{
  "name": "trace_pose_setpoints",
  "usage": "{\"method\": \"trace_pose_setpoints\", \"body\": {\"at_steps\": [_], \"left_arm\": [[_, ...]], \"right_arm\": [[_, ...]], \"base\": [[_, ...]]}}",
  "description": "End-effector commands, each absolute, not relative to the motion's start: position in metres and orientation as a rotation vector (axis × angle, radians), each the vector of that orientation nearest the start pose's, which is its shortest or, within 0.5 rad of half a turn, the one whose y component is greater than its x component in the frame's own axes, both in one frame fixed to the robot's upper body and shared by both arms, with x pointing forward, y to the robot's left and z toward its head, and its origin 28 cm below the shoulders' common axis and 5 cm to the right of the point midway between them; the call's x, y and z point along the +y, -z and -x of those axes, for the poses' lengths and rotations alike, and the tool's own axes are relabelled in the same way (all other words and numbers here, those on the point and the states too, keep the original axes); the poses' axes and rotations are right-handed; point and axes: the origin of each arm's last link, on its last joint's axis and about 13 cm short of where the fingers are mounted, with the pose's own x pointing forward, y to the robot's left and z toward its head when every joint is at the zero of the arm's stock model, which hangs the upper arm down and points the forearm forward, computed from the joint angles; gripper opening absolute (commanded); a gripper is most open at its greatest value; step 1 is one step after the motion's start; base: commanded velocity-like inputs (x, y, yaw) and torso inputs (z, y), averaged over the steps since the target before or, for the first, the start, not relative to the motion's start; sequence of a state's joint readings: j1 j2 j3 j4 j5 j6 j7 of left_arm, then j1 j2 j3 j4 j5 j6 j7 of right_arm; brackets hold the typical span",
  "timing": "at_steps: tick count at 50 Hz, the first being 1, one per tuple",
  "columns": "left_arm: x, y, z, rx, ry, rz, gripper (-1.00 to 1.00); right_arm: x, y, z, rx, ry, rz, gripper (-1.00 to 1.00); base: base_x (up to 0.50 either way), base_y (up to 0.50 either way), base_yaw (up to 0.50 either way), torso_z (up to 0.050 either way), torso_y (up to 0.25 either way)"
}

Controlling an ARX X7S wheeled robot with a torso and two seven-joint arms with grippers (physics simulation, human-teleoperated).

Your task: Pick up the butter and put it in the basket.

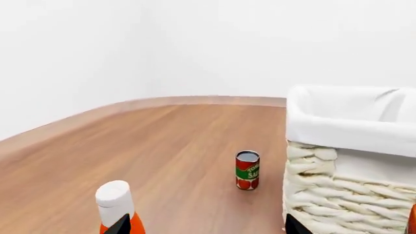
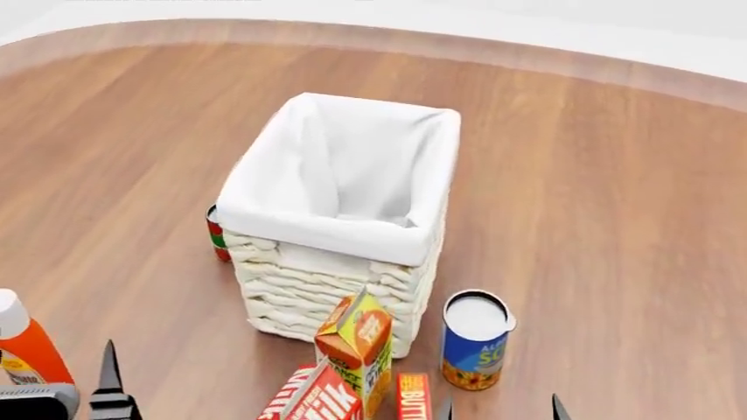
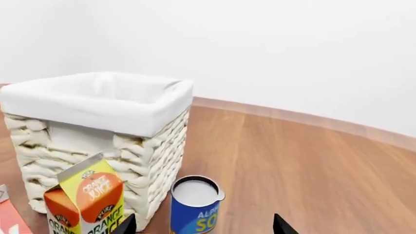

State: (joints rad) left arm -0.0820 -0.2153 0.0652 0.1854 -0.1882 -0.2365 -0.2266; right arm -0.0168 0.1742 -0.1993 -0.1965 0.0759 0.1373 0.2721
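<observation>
1. Head view shows the butter (image 2: 414, 395), a small flat red-orange rectangular box with white lettering, lying on the wooden worktop (image 2: 607, 192) at the picture's lower edge, partly cut off, just beside the red-and-white milk carton (image 2: 313, 398) and near the blue soup can (image 2: 475, 339).
2. It sits in front of the large cream-white woven wicker basket (image 2: 292, 276) with its white cloth liner; the orange-yellow juice carton (image 2: 356, 343) stands just left of the butter.
3. I judge the box light, stiff and smooth-sided, likely slippery; gripping across its narrow width, clear of the milk carton, seems best.
4. The right end effector (image 2: 499, 409) shows two tips apart, holding nothing.
5. The left end effector (image 2: 111, 385) shows two tips apart, holding nothing.
</observation>
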Motion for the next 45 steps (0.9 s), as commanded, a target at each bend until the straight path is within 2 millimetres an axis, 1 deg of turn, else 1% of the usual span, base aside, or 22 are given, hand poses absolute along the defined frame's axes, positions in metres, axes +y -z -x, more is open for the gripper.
{"method": "trace_pose_setpoints", "body": {"at_steps": [1, 9, 12, 14, 23, 28, 34, 38, 41, 45], "left_arm": [[0.2396, -0.0609, -0.2264, -0.033, -0.138, -0.016, 1.00], [0.2398, -0.0625, -0.2269, -0.051, -0.144, -0.023, 1.00], [0.2402, -0.0628, -0.2282, -0.057, -0.147, -0.059, 1.00], [0.2407, -0.0643, -0.2279, -0.046, -0.155, -0.036, 1.00], [0.2422, -0.0653, -0.2281, -0.042, -0.159, -0.028, 1.00], [0.2437, -0.0701, -0.2272, -0.056, -0.162, -0.022, 1.00], [0.2442, -0.0692, -0.2285, -0.053, -0.167, -0.027, 1.00], [0.2450, -0.0686, -0.2293, -0.059, -0.174, -0.033, 1.00], [0.2461, -0.0706, -0.2295, -0.056, -0.183, -0.001, 1.00], [0.2465, -0.0692, -0.2303, -0.058, -0.183, -0.011, 1.00]], "right_arm": [[-0.0906, -0.0381, -0.2066, -0.031, 0.066, 0.092, 1.00], [-0.0912, -0.0386, -0.2065, -0.037, 0.072, 0.089, 1.00], [-0.0910, -0.0390, -0.2066, -0.038, 0.072, 0.091, 1.00], [-0.0912, -0.0387, -0.2067, -0.036, 0.073, 0.091, 1.00], [-0.0908, -0.0387, -0.2070, -0.035, 0.071, 0.093, 1.00], [-0.0908, -0.0389, -0.2070, -0.037, 0.071, 0.094, 1.00], [-0.0902, -0.0388, -0.2076, -0.038, 0.067, 0.098, 1.00], [-0.0894, -0.0366, -0.2088, -0.036, 0.062, 0.098, 1.00], [-0.0886, -0.0357, -0.2095, -0.035, 0.057, 0.098, 1.00], [-0.0853, -0.0326, -0.2126, -0.028, 0.035, 0.090, 1.00]], "base": [[0.00, 0.00, 0.00, 0.000, 0.000], [0.00, 0.00, 0.00, 0.000, 0.000], [0.00, 0.00, 0.00, 0.000, -0.239], [0.00, 0.00, 0.00, 0.000, -0.250], [0.00, 0.00, 0.00, 0.000, -0.250], [0.00, 0.00, 0.00, 0.000, -0.250], [0.00, 0.00, 0.00, 0.000, -0.250], [0.00, 0.00, 0.00, 0.000, -0.149], [0.00, 0.00, 0.00, 0.000, -0.010], [0.00, 0.00, 0.00, 0.000, 0.000]]}}
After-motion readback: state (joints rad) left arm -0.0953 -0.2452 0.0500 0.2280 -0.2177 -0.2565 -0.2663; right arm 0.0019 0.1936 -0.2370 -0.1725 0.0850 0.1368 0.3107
